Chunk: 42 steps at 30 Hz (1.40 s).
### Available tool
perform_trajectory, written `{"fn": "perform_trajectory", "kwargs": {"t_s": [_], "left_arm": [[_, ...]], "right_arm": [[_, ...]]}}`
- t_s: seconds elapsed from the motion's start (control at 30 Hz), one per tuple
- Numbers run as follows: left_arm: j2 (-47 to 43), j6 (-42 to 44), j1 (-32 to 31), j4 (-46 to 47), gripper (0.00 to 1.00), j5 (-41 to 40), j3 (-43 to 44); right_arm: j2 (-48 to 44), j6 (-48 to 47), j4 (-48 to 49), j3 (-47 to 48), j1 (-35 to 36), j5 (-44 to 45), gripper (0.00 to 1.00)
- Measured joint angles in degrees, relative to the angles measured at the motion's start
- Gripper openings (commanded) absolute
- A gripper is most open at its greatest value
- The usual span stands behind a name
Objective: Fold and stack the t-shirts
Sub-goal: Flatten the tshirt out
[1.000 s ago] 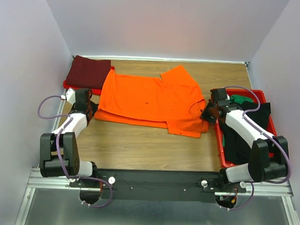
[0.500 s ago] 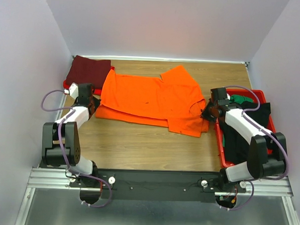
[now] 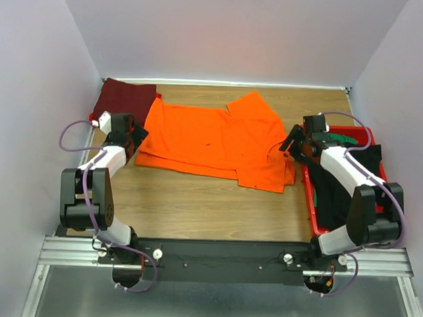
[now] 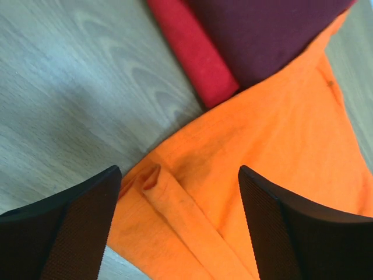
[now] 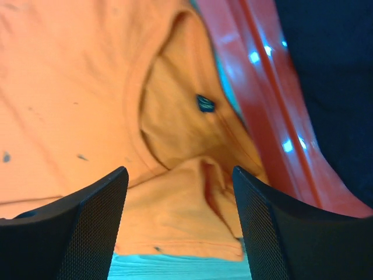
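The bright orange t-shirt (image 3: 216, 137) lies spread on the wooden table, its front part folded up over itself. My left gripper (image 3: 134, 133) hovers open over the shirt's left hem corner (image 4: 169, 204), nothing between its fingers. My right gripper (image 3: 291, 144) stands open above the collar side (image 5: 175, 175), close to the red tray's wall. A dark maroon t-shirt (image 3: 126, 101) lies folded at the back left on a red one (image 4: 195, 55). Black t-shirt (image 3: 351, 178) and green t-shirt (image 3: 339, 139) sit in the tray.
The rigid red plastic tray (image 3: 309, 198) stands along the table's right side, close to the orange shirt's edge. Lilac walls close in the left, back and right. Bare wooden table (image 3: 195, 207) lies between the shirt and the arm bases.
Both grippers have opened and let go of the orange shirt's corners. The left gripper moved back toward the maroon shirt, the right rose slightly; the folded edge now lies flat.
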Motion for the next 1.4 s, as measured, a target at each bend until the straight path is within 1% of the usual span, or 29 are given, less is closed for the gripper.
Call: {"fn": "perform_trajectory", "kwargs": {"t_s": [0.2,0.3,0.37,0.4,0.47,0.6,0.67,0.8,1.0,1.13,1.17,1.2,1.23,1.27,1.33,1.4], "left_arm": [[-6.9,0.4,0.0,-2.0,0.91,-0.9,-0.2],[-13.1,-0.3,-0.3,-2.0,0.90,-1.7,-3.8],[-16.2,-1.1,-0.7,-2.1,0.85,-2.4,-6.9],[-17.4,-1.4,-1.1,-2.2,0.84,-2.7,-8.7],[-18.4,-2.3,-2.3,-2.5,0.77,-3.2,-11.8],[-18.4,-4.3,-4.6,-4.0,0.73,-4.1,-16.3],[-17.8,-5.0,-5.3,-4.2,0.73,-4.4,-17.0],[-15.3,-5.6,-6.0,-4.0,0.72,-5.3,-17.0],[-9.9,-5.8,-6.0,-2.0,0.64,-6.7,-14.8],[-6.9,-5.9,-6.0,-0.6,0.51,-7.0,-13.1],[-6.1,-5.8,-6.0,-0.3,0.39,-7.1,-12.7],[-5.6,-5.9,-6.0,-0.1,0.34,-7.2,-12.5],[-5.2,-5.9,-6.0,0.2,0.16,-7.3,-12.4],[-4.9,-5.9,-6.0,0.1,0.08,-7.3,-12.4],[-4.4,-5.4,-6.0,0.2,0.00,-7.4,-12.4],[-4.2,-5.2,-6.0,0.3,0.00,-7.5,-12.4]], "right_arm": [[-2.3,-0.8,1.1,0.0,1.9,-0.7,0.79],[-5.6,-0.4,1.4,-2.7,6.7,0.2,0.76],[-6.8,0.1,1.6,-4.5,10.2,0.9,0.75],[-6.9,0.4,1.6,-5.1,11.3,1.3,0.75],[-7.2,1.0,1.5,-6.5,13.0,2.4,0.73],[-7.6,2.1,1.5,-9.0,14.5,5.1,0.72],[-7.6,2.2,1.5,-9.6,14.8,6.6,0.72],[-7.4,2.2,1.6,-9.7,14.8,8.6,0.72],[-5.5,2.0,1.6,-9.6,14.8,10.6,0.72],[-5.1,1.6,1.6,-9.6,14.8,11.4,0.72],[-5.1,1.4,1.6,-9.6,14.8,11.8,0.72],[-5.2,1.2,1.6,-9.6,14.8,12.2,0.72],[-5.2,1.1,1.6,-9.6,14.8,12.5,0.72],[-5.2,1.0,1.6,-9.6,14.8,12.8,0.72],[-5.6,0.9,1.5,-9.6,14.8,13.8,0.72],[-6.3,0.9,1.5,-9.6,14.8,14.6,0.72]]}}
